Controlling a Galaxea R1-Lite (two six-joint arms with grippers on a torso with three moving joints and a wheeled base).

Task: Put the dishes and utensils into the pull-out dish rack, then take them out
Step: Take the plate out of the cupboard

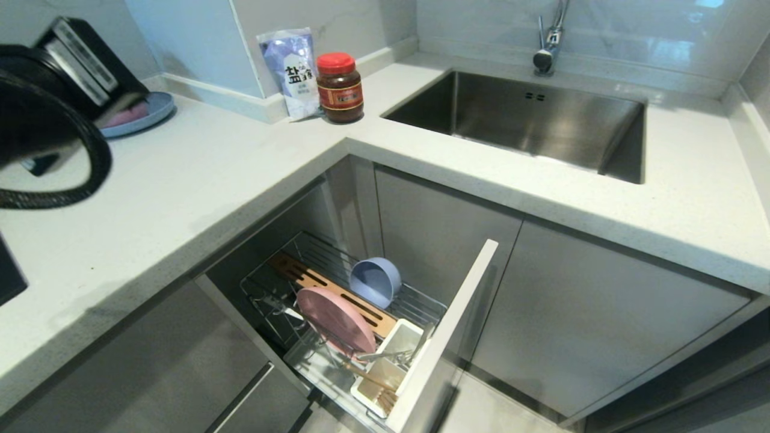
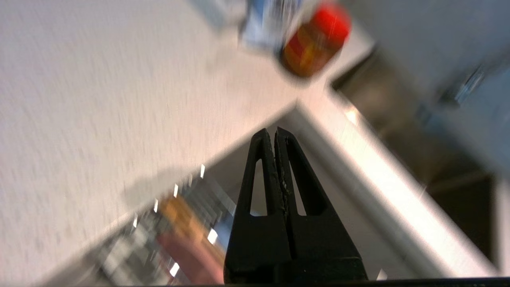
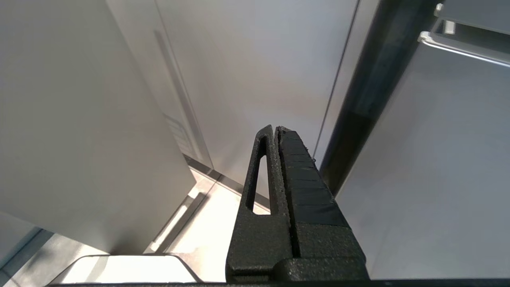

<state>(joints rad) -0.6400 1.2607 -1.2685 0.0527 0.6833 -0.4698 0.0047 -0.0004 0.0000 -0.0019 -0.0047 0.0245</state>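
The pull-out dish rack (image 1: 421,310) stands open under the counter's inner corner, with its pale front panel (image 1: 448,337) out. The pink plate (image 1: 335,319) stands upright among the tines beside the slotted wooden bar (image 1: 310,281). The blue-grey bowl (image 1: 375,281) lies tilted behind it. Silver cutlery (image 1: 385,356) and chopsticks (image 1: 376,380) rest in the white box (image 1: 394,343). My left arm (image 1: 66,78) hovers over the counter at the far left. Its gripper (image 2: 275,131) is shut and empty, pointing toward the corner above the rack (image 2: 187,215). My right gripper (image 3: 275,129) is shut and empty, low beside cabinet doors.
On the counter stand a salt bag (image 1: 293,72) and a red-lidded jar (image 1: 340,87), the jar (image 2: 314,44) also blurred in the left wrist view. A blue plate (image 1: 150,111) sits partly behind my left arm. The steel sink (image 1: 529,120) and faucet (image 1: 550,42) lie to the right.
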